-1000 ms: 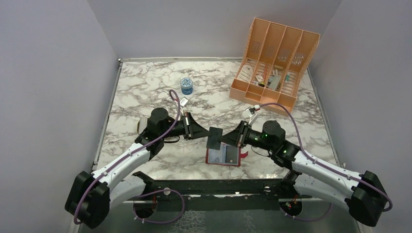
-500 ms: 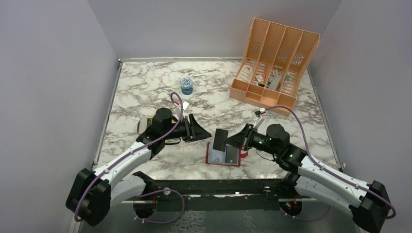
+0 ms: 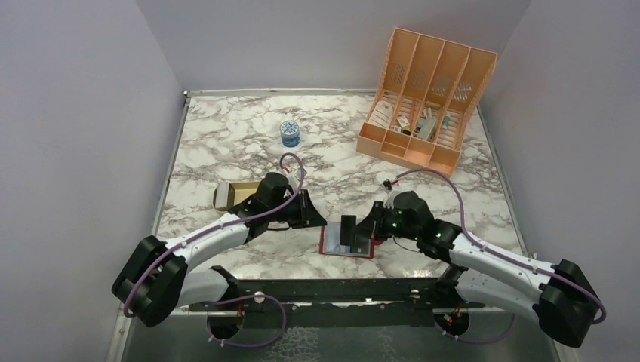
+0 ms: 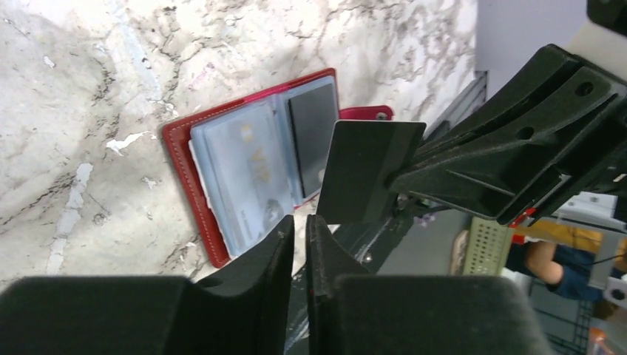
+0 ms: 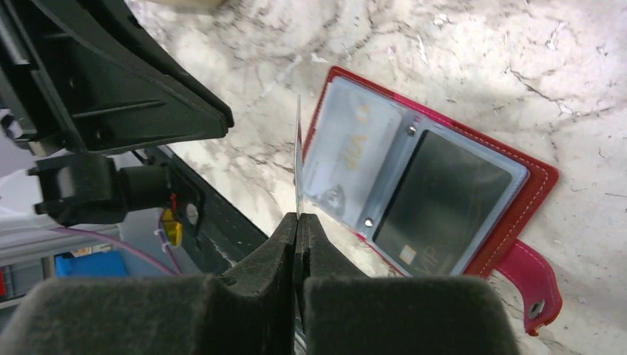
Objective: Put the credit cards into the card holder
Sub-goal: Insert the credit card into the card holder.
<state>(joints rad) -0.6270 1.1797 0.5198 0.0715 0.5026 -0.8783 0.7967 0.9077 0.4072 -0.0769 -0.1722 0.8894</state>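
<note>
Twin white-and-black arms.
Wore white shells over left arm [image 3: 200, 241] and right arm [image 3: 498, 264], black joints, looping purple cables; ended in matte black wedges, left claw [image 4: 299, 222] and right claw [image 5: 297, 218].

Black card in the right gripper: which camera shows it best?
Left wrist: the black card faces the lens, pinched by the right gripper. Right wrist shows only its thin edge; the top view shows it small above the card holder.

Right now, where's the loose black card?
Top view, near-centre of the table: the black card stands on edge in the right gripper, over the open card holder, with the left gripper close beside it.
</note>
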